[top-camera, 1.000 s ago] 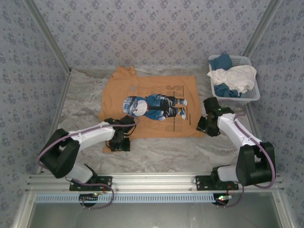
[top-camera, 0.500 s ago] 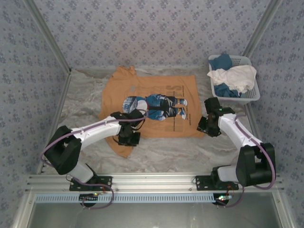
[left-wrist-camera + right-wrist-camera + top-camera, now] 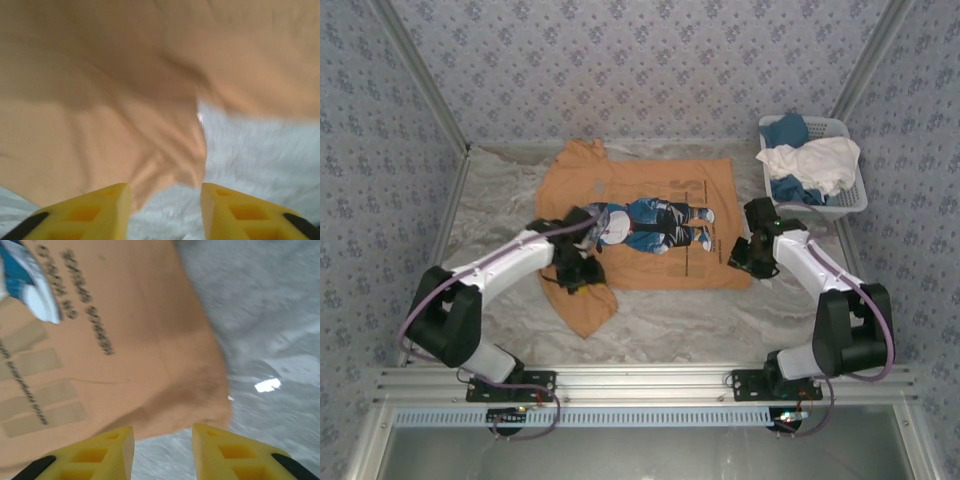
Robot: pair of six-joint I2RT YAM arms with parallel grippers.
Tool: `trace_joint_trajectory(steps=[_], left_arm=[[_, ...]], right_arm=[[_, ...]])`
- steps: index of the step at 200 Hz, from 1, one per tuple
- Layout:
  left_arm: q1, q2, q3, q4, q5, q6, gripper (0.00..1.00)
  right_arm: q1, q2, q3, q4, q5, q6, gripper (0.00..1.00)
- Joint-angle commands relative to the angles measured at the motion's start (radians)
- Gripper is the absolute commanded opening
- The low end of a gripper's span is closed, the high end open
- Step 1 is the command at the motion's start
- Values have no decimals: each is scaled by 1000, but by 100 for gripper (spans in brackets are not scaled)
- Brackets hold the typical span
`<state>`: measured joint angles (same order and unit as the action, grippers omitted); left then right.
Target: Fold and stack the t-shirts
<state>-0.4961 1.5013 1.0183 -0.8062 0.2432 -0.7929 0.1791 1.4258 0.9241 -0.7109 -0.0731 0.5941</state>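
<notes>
Item: orange t-shirt (image 3: 715, 185), print up, spread across the middle of the desk (image 3: 490, 225), one sleeve trailing toward the near edge. My left pincer (image 3: 578, 268) stands over that sleeve and my right pincer (image 3: 745, 255) over the hem's near corner, both part-wide, gripping nothing. White and blue t-shirts (image 3: 810, 160) heaped in the basket (image 3: 852, 205), far right corner.

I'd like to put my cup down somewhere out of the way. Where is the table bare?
Bare tabletop lies between the orange t-shirt and the left wall, and along the shirt's near side. Crowded: the middle, and the far right corner with the basket.
</notes>
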Motion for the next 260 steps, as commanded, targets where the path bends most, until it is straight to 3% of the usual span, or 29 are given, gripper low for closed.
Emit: trace_joint_trajectory(steps=[1, 28, 57, 73, 126, 154, 189, 231, 260], left_arm=[[194, 37, 46, 111, -3, -71, 33], [330, 258, 198, 216, -28, -107, 29], [381, 460, 398, 167, -110, -100, 27], [403, 508, 422, 121, -153, -99, 26], [534, 398, 90, 196, -150, -121, 24], [594, 352, 12, 222, -132, -98, 24], [605, 372, 58, 236, -90, -70, 25], [569, 446, 167, 237, -18, -49, 28], [533, 366, 193, 153, -122, -35, 36]], right_arm=[[15, 72, 48, 121, -90, 3, 37], [29, 197, 122, 167, -100, 3, 36], [38, 328, 186, 158, -103, 8, 36], [52, 383, 216, 150, -108, 10, 36], [154, 515, 314, 85, -108, 19, 36], [198, 549, 336, 64, -98, 27, 36], [200, 559, 340, -2, -54, 65, 37], [133, 498, 277, 0, -26, 75, 37], [132, 441, 290, 44, -55, 44, 41]])
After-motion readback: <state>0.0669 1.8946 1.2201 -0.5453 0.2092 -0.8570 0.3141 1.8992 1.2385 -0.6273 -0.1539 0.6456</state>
